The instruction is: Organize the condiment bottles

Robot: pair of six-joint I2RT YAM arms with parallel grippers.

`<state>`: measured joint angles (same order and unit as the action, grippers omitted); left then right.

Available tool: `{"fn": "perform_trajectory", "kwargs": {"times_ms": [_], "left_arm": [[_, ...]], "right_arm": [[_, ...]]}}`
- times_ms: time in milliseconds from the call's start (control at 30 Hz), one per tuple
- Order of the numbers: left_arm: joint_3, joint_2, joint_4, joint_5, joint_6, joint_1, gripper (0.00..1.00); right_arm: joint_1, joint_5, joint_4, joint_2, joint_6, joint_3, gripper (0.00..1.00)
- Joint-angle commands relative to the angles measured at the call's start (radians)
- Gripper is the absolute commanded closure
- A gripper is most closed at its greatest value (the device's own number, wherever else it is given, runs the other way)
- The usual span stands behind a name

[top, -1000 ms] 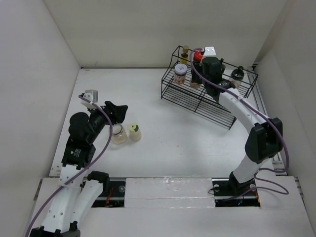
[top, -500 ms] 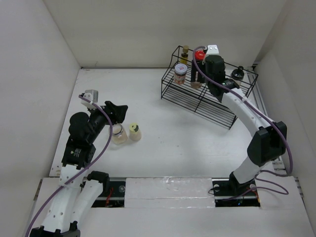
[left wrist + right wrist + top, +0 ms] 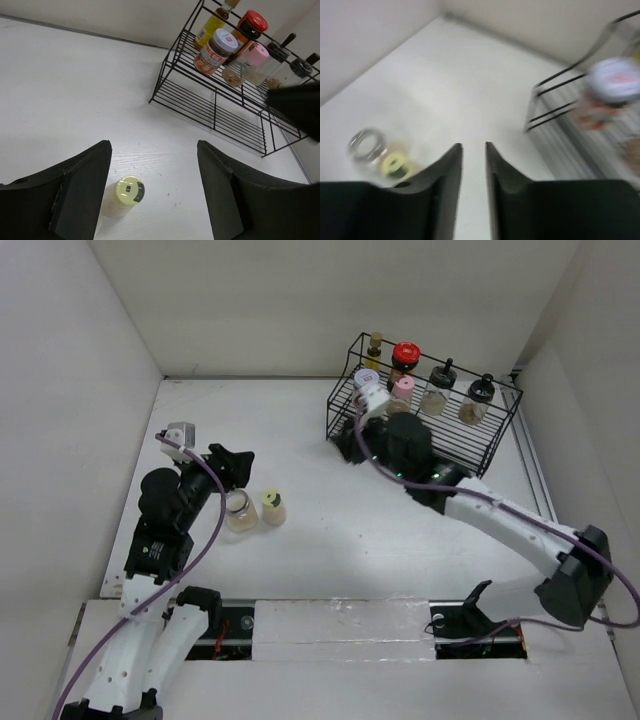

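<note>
Condiment bottles (image 3: 272, 507), two on the desk (image 3: 330, 540): one yellow-capped, one clear jar (image 3: 240, 512) just beside it, near the left claw (image 3: 154, 146), which is spread wide and empty. Right claw (image 3: 473, 146), narrowed almost closed, empty, over mid-desk before the black wire rack (image 3: 220, 115). Six further bottles stand inside it, far side.

Bare tabletop (image 3: 300, 435) between rack (image 3: 220, 115) and yellow-capped bottle (image 3: 272, 506)
</note>
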<state>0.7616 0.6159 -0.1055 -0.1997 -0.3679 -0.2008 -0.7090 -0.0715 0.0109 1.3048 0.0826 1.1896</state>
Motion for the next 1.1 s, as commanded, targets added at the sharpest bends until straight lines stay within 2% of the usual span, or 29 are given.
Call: {"fn": "perform_trajectory", "kwargs": {"times_ms": [0, 33, 100, 167, 333, 500, 567, 833, 867, 967, 1067], "left_arm": [[0.027, -0.019, 0.01, 0.065, -0.006, 0.006, 0.35], [0.027, -0.019, 0.001, 0.074, -0.006, 0.006, 0.35], [0.036, -0.03, -0.008, 0.11, -0.017, 0.006, 0.35], [0.036, -0.039, -0.02, 0.144, -0.028, 0.006, 0.35], [0.045, -0.073, -0.043, 0.246, -0.048, 0.006, 0.35], [0.045, -0.073, -0.043, 0.233, -0.048, 0.006, 0.35], [0.045, -0.073, -0.033, 0.212, -0.048, 0.006, 0.35], [0.036, -0.073, -0.033, 0.19, -0.039, 0.006, 0.35], [0.036, -0.073, -0.033, 0.19, -0.039, 0.006, 0.35], [0.036, -0.073, -0.033, 0.19, -0.039, 0.006, 0.35], [0.036, -0.073, -0.033, 0.19, -0.039, 0.006, 0.35]], "right_arm": [[-0.136, 0.167, 0.11, 0.121, 0.0, -0.102, 0.62], [-0.17, 0.167, 0.11, 0.176, -0.016, -0.111, 0.44], [-0.249, 0.154, 0.124, 0.229, -0.029, -0.111, 0.33], [-0.277, 0.154, 0.181, 0.295, -0.029, -0.123, 0.24], [-0.287, 0.173, 0.325, 0.422, -0.02, -0.108, 0.2], [-0.287, 0.164, 0.325, 0.517, -0.029, -0.021, 0.2], [-0.296, 0.127, 0.334, 0.543, -0.029, 0.002, 0.21], [-0.305, 0.145, 0.334, 0.619, -0.029, 0.099, 0.27], [-0.305, 0.145, 0.334, 0.629, -0.029, 0.111, 0.38], [-0.305, 0.145, 0.334, 0.639, -0.029, 0.12, 0.57], [-0.305, 0.128, 0.334, 0.624, -0.018, 0.102, 0.67]]}}
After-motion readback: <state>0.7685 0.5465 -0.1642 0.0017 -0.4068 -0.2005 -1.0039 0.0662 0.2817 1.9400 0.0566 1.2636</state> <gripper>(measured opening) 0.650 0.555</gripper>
